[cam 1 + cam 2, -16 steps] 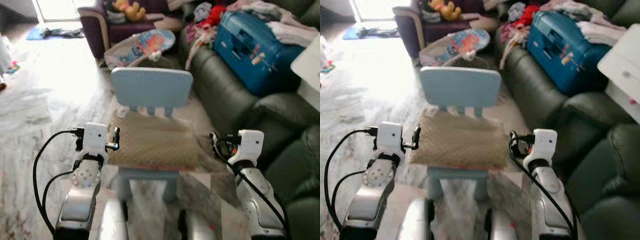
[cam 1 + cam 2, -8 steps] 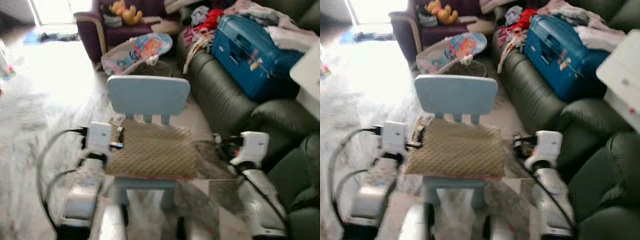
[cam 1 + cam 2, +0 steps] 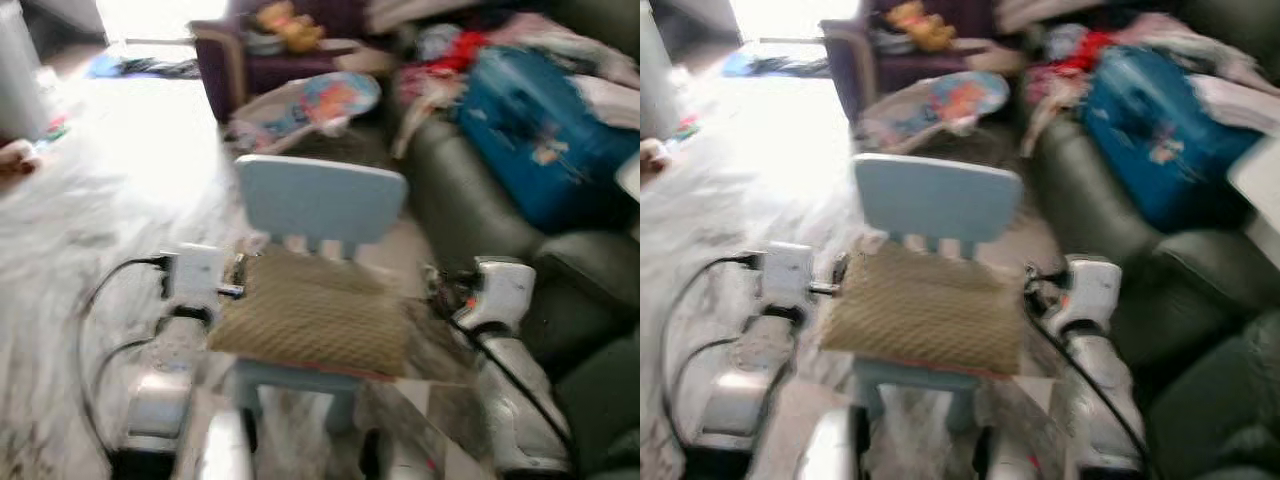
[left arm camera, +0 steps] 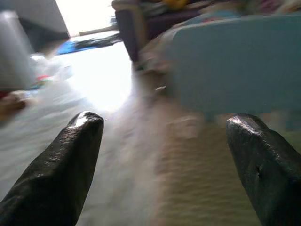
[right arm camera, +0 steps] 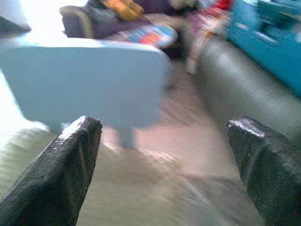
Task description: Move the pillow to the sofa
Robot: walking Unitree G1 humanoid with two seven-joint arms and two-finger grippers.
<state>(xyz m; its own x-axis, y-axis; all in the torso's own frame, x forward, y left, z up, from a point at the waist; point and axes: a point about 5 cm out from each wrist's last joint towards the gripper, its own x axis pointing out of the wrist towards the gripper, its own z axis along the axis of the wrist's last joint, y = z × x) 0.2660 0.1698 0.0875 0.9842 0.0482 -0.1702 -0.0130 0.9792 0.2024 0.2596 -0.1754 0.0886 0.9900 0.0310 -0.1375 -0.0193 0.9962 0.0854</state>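
The tan quilted pillow lies flat on the seat of a small pale blue chair, in the lower centre of the head views; its front edge overhangs the seat; the pictures are blurred. The left claw sits at the pillow's left edge, its 2 black fingers spread wide with nothing between them; the wrist view looks across the pillow toward the chair back. The right claw sits at the pillow's right edge, likewise spread wide and holding nothing, with the pillow and chair back ahead of it. The dark green sofa runs down the right side of the frame, just beside the chair; a blue suitcase and heaped clothes lie on it in the upper right. A baby bouncer stands on the pale floor behind the chair.
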